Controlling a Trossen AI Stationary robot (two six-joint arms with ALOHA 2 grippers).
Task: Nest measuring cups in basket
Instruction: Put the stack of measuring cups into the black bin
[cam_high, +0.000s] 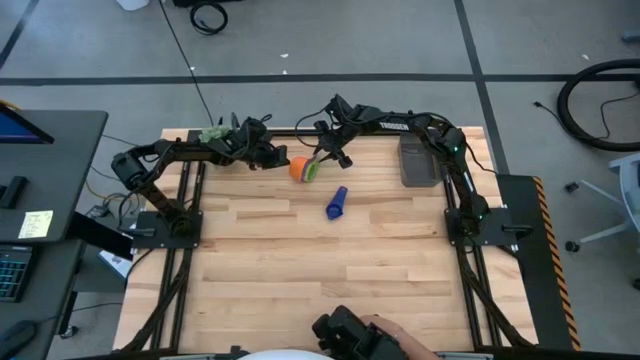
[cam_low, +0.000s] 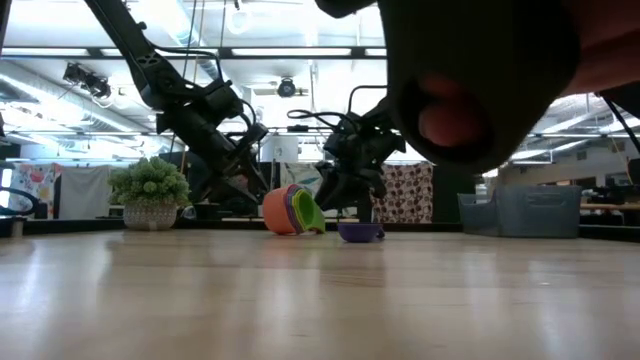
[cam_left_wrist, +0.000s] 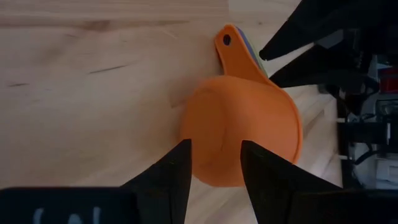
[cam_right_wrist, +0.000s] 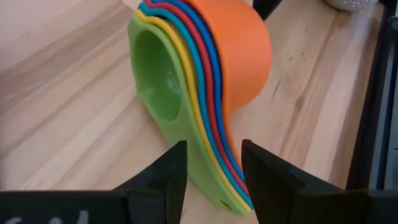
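Observation:
Several measuring cups (cam_high: 303, 168) are nested, orange outermost and green innermost, and the stack (cam_low: 290, 212) lies on its side on the table near the far edge. The bowls' rims face right. One darker blue cup (cam_high: 336, 203) lies apart, nearer the table's middle. The dark grey basket (cam_high: 417, 160) stands to the right by the far edge. My left gripper (cam_high: 278, 160) is open just left of the stack, its tips before the orange bowl's bottom (cam_left_wrist: 242, 130). My right gripper (cam_high: 325, 155) is at the stack's handles. My left gripper (cam_left_wrist: 214, 165) slants down from the table's left at the orange bowl's bottom; I cannot tell whether the tips touch it. My right gripper (cam_right_wrist: 214, 162) pinches the bunched handles (cam_right_wrist: 202, 171) between its two fingers, slanting down from the far right. The stack's bowls rest on the table.
A fuzzy green plant ball (cam_high: 213, 135) sits at the far left corner behind the left arm. A person's hand with a dark device (cam_high: 380, 335) is at the near edge and blocks the low view's upper right (cam_low: 480, 70). Bare wood fills the table's middle and near half.

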